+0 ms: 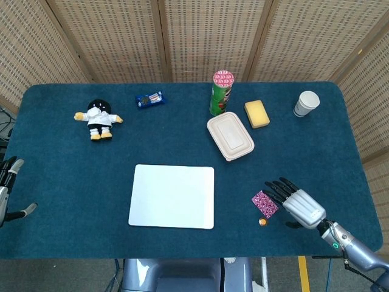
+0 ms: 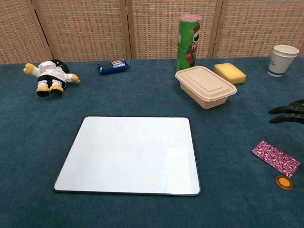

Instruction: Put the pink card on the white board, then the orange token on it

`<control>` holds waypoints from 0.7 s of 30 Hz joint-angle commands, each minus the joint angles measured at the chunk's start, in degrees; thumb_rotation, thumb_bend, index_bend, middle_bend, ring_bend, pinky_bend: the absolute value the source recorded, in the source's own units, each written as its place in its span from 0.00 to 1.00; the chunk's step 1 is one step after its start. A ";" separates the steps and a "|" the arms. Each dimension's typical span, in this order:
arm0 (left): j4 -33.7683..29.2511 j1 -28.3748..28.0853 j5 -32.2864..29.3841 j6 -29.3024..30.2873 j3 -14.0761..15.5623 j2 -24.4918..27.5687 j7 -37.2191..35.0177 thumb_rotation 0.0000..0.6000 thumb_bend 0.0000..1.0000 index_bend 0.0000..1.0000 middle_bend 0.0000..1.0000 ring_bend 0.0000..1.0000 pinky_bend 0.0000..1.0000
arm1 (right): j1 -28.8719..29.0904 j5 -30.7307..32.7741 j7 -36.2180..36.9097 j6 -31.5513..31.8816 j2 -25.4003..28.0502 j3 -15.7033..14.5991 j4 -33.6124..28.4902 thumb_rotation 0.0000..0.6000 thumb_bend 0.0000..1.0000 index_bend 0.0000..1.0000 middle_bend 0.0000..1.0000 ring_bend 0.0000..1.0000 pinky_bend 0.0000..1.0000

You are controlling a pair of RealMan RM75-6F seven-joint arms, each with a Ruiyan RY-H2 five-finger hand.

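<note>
While your right hand (image 1: pixel 296 204) hovers empty, fingers spread, at lower right, lower it onto the pink card (image 1: pixel 265 204), avoiding the orange token (image 1: pixel 262 222) just below.

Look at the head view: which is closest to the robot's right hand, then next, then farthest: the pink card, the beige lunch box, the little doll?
1. Pink patterned card: just left of the right hand.
2. Beige lidded lunch box: farther back, mid-table.
3. Small plush doll in white: far left, across the table.
</note>
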 commanded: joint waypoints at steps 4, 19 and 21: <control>-0.23 0.03 -0.09 0.11 -0.09 -0.10 0.37 1.00 0.00 0.00 0.00 0.00 0.00 | 3.64 1.45 -7.17 -6.97 -1.18 0.42 -3.38 1.00 0.08 0.02 0.00 0.00 0.00; -0.24 -0.15 -0.21 -0.53 0.01 -0.05 0.65 1.00 0.00 0.00 0.00 0.00 0.00 | 7.02 10.27 -17.19 -18.11 -1.15 3.42 -8.49 1.00 0.10 0.07 0.00 0.00 0.00; -0.23 -0.17 -0.26 -0.60 0.00 -0.02 0.59 1.00 0.00 0.00 0.00 0.00 0.00 | 7.17 11.02 -17.81 -18.74 -1.10 3.59 -8.97 1.00 0.10 0.08 0.00 0.00 0.00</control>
